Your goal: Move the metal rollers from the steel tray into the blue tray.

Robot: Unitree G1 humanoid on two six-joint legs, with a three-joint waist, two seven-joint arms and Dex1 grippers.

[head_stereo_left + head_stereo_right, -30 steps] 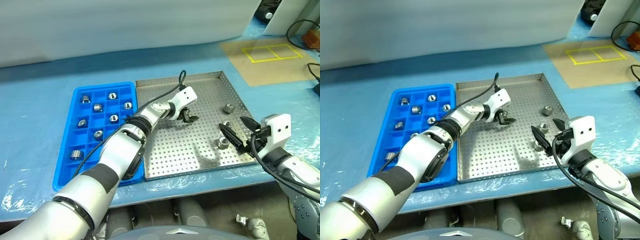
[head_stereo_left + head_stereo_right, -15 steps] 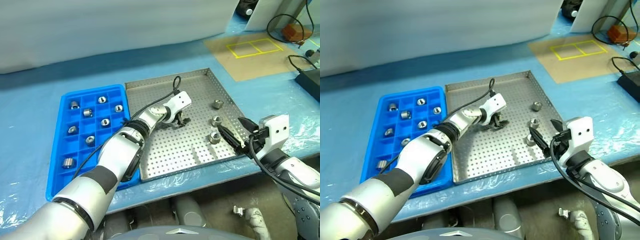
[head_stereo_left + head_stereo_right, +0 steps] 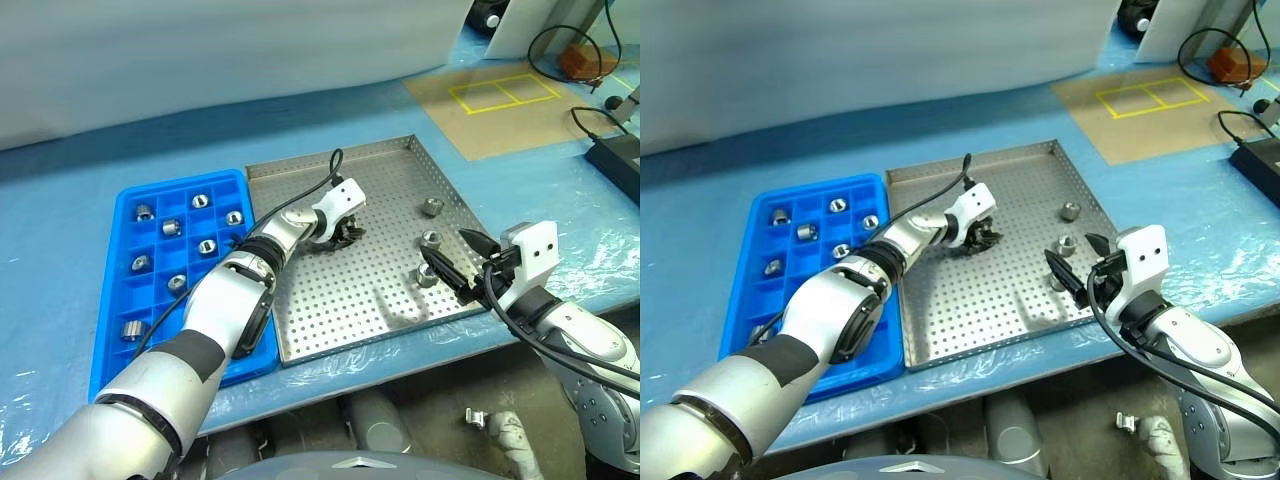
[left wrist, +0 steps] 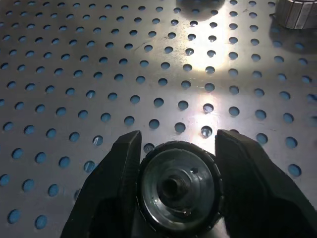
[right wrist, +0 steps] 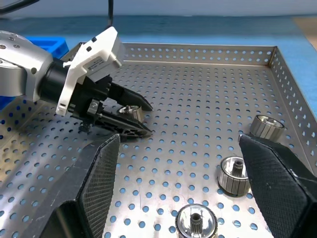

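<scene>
Roller (image 4: 178, 186) pinched between my left gripper (image 3: 345, 232) fingers on steel tray (image 3: 390, 165); right gripper (image 3: 462, 262) spread wide near three others.

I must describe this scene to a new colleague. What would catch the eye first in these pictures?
First, the left end effector, closed around one metal roller near the middle of the steel tray. Next, the bright blue tray beside it on the robot's left, with rollers already lying in several compartments. Then the right end effector, wide open at the steel tray's near right corner, beside three loose rollers.
</scene>
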